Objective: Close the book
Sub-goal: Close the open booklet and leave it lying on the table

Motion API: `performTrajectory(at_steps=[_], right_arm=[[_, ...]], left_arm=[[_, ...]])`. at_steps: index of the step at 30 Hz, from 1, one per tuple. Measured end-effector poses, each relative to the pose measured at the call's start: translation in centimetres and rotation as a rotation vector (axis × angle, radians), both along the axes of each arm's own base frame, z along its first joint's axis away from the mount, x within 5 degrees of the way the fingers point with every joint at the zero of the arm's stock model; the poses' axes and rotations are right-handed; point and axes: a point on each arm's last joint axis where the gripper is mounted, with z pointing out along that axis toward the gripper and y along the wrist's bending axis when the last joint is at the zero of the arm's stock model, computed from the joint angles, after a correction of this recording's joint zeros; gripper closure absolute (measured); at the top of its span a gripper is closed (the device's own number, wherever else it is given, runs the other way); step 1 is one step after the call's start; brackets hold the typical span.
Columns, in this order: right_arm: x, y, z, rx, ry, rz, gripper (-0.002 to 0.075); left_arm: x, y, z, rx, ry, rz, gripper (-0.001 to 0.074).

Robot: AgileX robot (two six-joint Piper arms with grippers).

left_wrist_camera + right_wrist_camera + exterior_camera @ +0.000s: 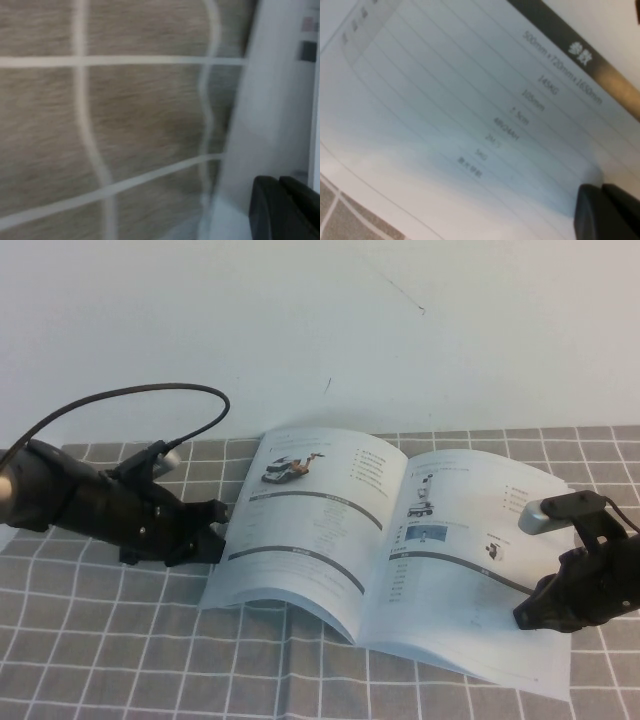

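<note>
Against one book [330, 530], seemingly: left [218, 528], right gripper [527, 615]

**A:** What can't be made out at the book [330, 530]?

**B:** Its print is too small to read from above, and the right wrist view blurs most of the lines.

**A:** And the grippers?

**B:** The left gripper [222, 525] is at the book's left edge. I can't tell whether it touches the page or sits just beside it. The right gripper [527, 617] lies over the book's right page and hides the print beneath. The left arm [90, 505] and right arm [610, 580] are cut off by the frame on the sides away from the book.

**A:** The left wrist view?

**B:** Blurred checked cloth [125, 125] beside a smeared page edge.
</note>
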Motion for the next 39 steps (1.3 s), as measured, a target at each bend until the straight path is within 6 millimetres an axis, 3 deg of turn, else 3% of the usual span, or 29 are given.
performTrajectory(at_steps=[17,22,28,31,35,39], right_arm=[[0.0,0.0,0.0,-0.001,-0.002,0.004,0.0729],[0.0,0.0,0.0,-0.002,-0.004,0.005,0.0729],[0.0,0.0,0.0,-0.004,-0.008,0.012,0.0729],[0.0,0.0,0.0,-0.006,-0.011,0.015,0.0729],[0.0,0.0,0.0,-0.007,-0.012,0.014,0.0729],[0.0,0.0,0.0,-0.007,-0.012,0.014,0.0729]], left_arm=[[0.0,-3.3,2.9,-0.424,-0.079,-0.065,0.0738],[-1.0,-6.8,3.9,-0.543,-0.093,-0.149,0.0738],[-2.9,-11.4,4.1,-0.573,-0.093,-0.277,0.0738],[-3.5,-12.8,4.2,-0.581,-0.116,-0.317,0.0738],[-3.2,-12.6,3.9,-0.548,-0.111,-0.285,0.0738],[-1.6,-9.4,2.7,-0.381,-0.107,-0.166,0.0738]])
